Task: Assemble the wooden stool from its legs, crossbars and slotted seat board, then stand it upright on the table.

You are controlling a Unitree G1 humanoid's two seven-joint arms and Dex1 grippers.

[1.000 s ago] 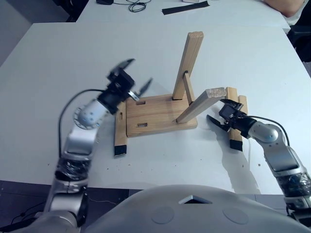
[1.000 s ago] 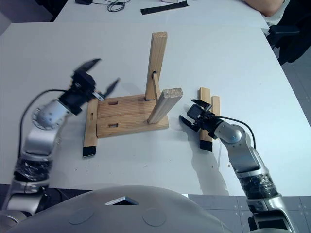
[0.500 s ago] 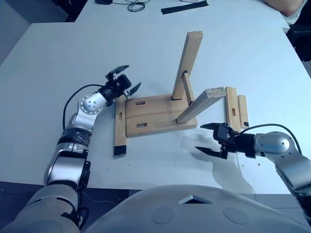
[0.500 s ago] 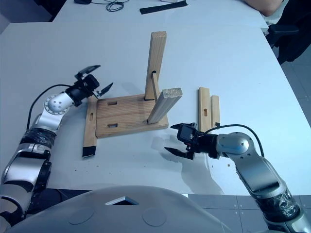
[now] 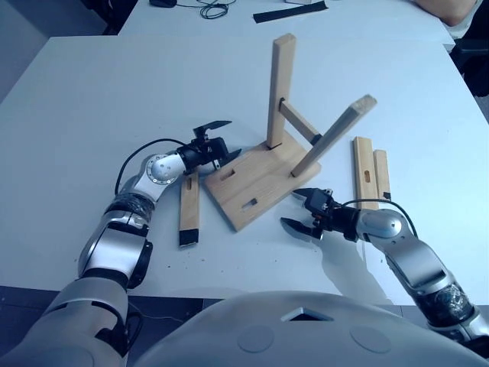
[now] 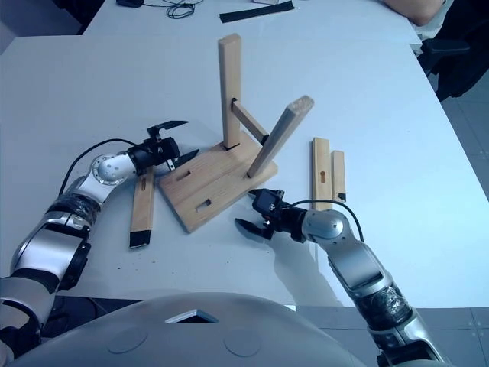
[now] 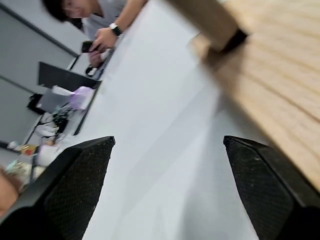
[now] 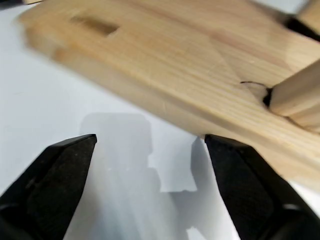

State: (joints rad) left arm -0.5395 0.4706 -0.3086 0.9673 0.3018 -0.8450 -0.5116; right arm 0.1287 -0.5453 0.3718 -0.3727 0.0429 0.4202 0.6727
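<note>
The slotted seat board [image 5: 252, 191] lies diagonally on the white table. One leg [image 5: 281, 84] stands upright on it and a second leg [image 5: 336, 136] leans, with a crossbar [image 5: 299, 122] between them. My left gripper [image 5: 235, 136] is open at the board's far left corner, and the board's edge [image 7: 280, 90] shows beside its fingers [image 7: 75, 185]. My right gripper [image 5: 289, 207] is open at the board's near right edge [image 8: 190, 65], with nothing between its fingers. A loose leg [image 5: 189, 208] lies left of the board.
Two loose wooden pieces [image 5: 364, 172] [image 5: 380, 174] lie side by side on the table to the right of the board. A black strip [image 5: 290, 11] and cables [image 5: 214, 9] lie on the far table. The table's front edge runs close behind my arms.
The seat board with its legs has turned, so it now lies diagonally. My left gripper has come in to the board's left corner. My right gripper has closed in on its near right edge.
</note>
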